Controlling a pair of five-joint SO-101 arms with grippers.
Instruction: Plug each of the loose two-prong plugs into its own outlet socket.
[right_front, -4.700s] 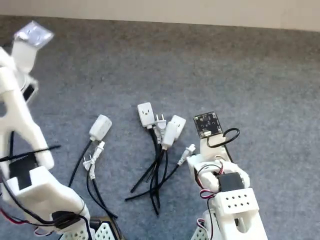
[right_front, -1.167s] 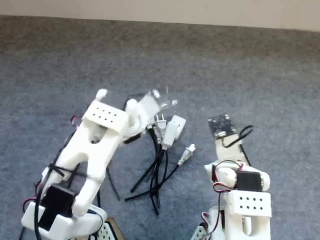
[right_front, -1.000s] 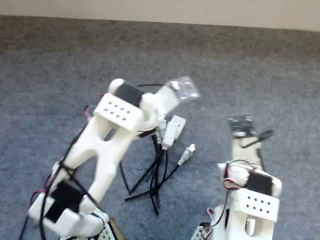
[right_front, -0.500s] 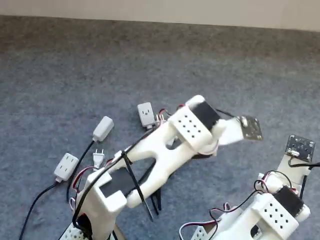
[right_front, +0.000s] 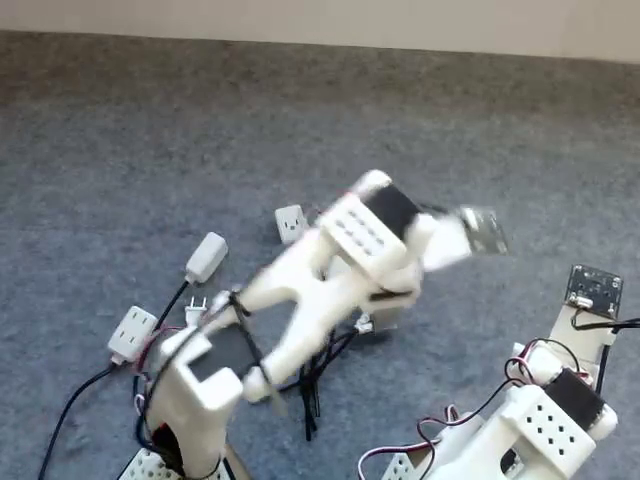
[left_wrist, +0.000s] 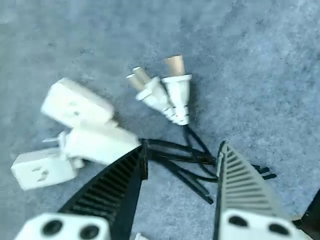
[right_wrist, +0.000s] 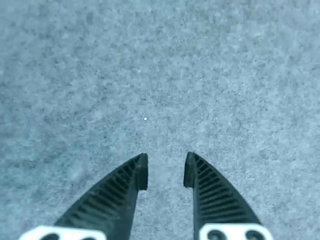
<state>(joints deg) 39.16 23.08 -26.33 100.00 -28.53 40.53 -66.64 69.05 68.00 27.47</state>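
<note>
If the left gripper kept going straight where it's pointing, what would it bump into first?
Most likely the black cords, lying just ahead of the open left gripper. Past them sit the two-prong plugs, two white ones side by side. Depth is hard to judge, though.

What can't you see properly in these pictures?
1. High view: the left arm lies across the middle of the carpet. It hides most of the black cables and whatever plugs lie beneath it.
2. High view: that arm is blurred, so how its jaws stand cannot be made out there.
3. Left wrist view: the white sockets are blurred, so whether anything is plugged into them cannot be told.
</note>
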